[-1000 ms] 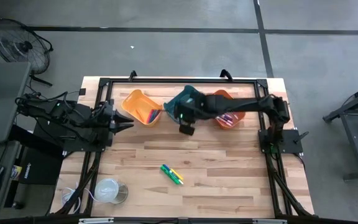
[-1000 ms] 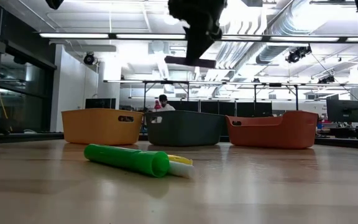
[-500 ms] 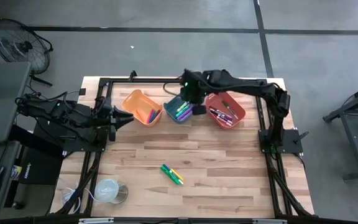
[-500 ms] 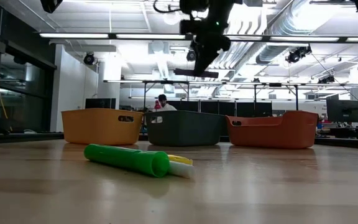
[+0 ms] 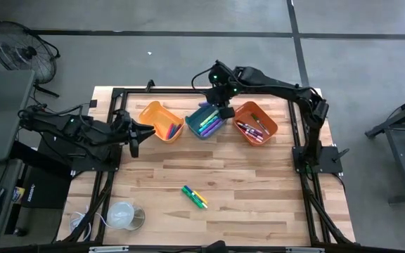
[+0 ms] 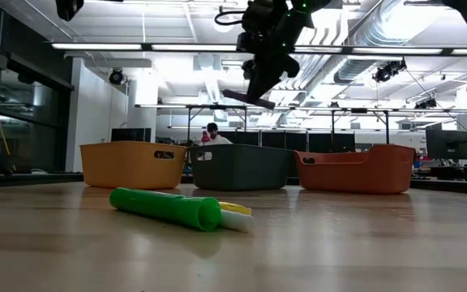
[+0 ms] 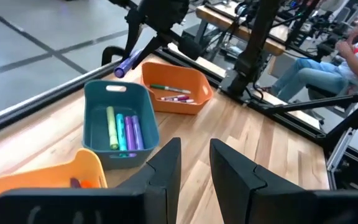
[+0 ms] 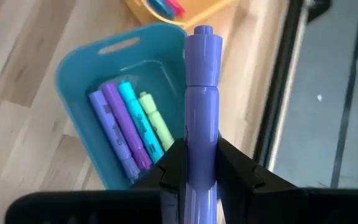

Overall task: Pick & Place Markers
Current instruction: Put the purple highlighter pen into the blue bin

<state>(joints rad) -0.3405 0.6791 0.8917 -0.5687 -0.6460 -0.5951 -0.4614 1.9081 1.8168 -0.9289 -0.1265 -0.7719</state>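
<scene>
My right gripper (image 5: pixel 222 107) hangs above the far end of the teal bin (image 5: pixel 195 119), shut on a purple marker (image 8: pixel 201 93). Inside that bin lie several markers (image 8: pixel 129 127) in purple, cyan and yellow-green. A green marker (image 5: pixel 190 192) and a yellow marker (image 5: pixel 201 202) lie side by side on the bare wood near the table's middle. My left gripper (image 5: pixel 138 133) waits at the table's left, level with the yellow bin (image 5: pixel 150 112). Its fingers (image 7: pixel 166 165) are open with nothing between them. My right gripper pinches the purple marker's barrel (image 8: pixel 201 146) between its two fingers. The marker lies across the fingers and sticks out on both sides of them. The fingers slant down from the table's right. The marker is lifted clear above the teal bin, tilted (image 6: pixel 246 98).
An orange bin (image 5: pixel 269 128) with several markers stands to the right of the teal one, and the yellow bin holds a few more. A white round cup-like thing (image 5: pixel 121 214) sits at the near left corner. A black frame (image 5: pixel 188 90) runs along the table's far edge.
My right gripper has swung with the purple marker from in front of the bins toward the far edge, coming over the teal bin's far end, and has rolled on the way. The marker has stayed in its hold. My left gripper has rolled a little in place.
</scene>
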